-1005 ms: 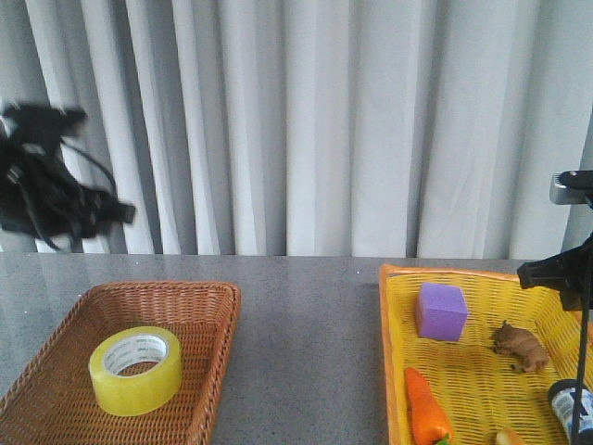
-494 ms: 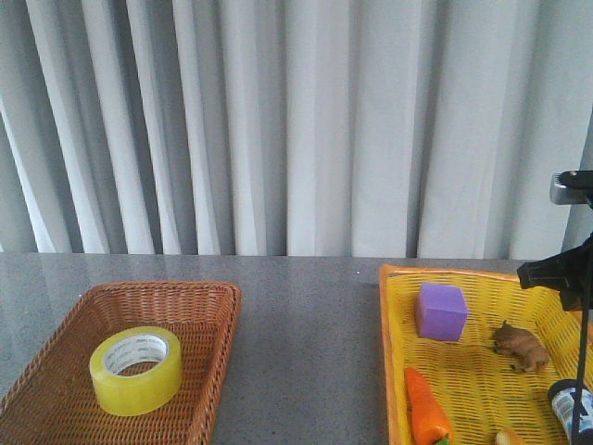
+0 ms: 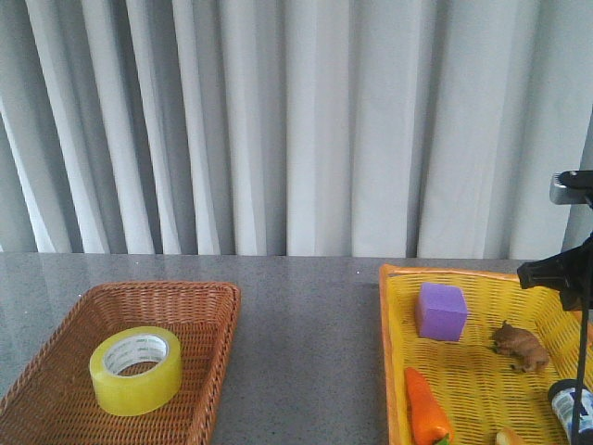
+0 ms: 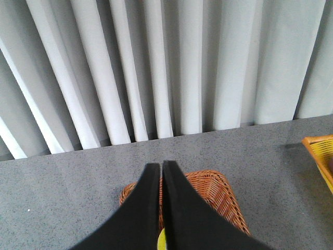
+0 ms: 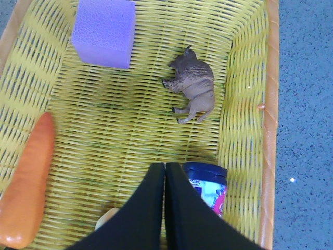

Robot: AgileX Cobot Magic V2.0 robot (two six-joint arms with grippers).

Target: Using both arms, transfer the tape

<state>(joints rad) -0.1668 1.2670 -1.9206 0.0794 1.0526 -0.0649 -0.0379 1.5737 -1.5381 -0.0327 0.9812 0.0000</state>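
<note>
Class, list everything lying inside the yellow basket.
Inside the yellow basket: a purple cube, a brown animal figure, an orange carrot and a blue-lidded jar. The right pincer covers part of the jar and a pale item.

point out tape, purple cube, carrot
tape (image 3: 135,370), front view, on its yellow outer wall
purple cube (image 5: 103,32), right wrist view, on its top face
carrot (image 5: 27,182), right wrist view, on the middle of its body

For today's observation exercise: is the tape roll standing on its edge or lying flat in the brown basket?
Lying flat. In the front view the tape rests on one face in the brown wicker basket, its white core opening facing upward.
</note>
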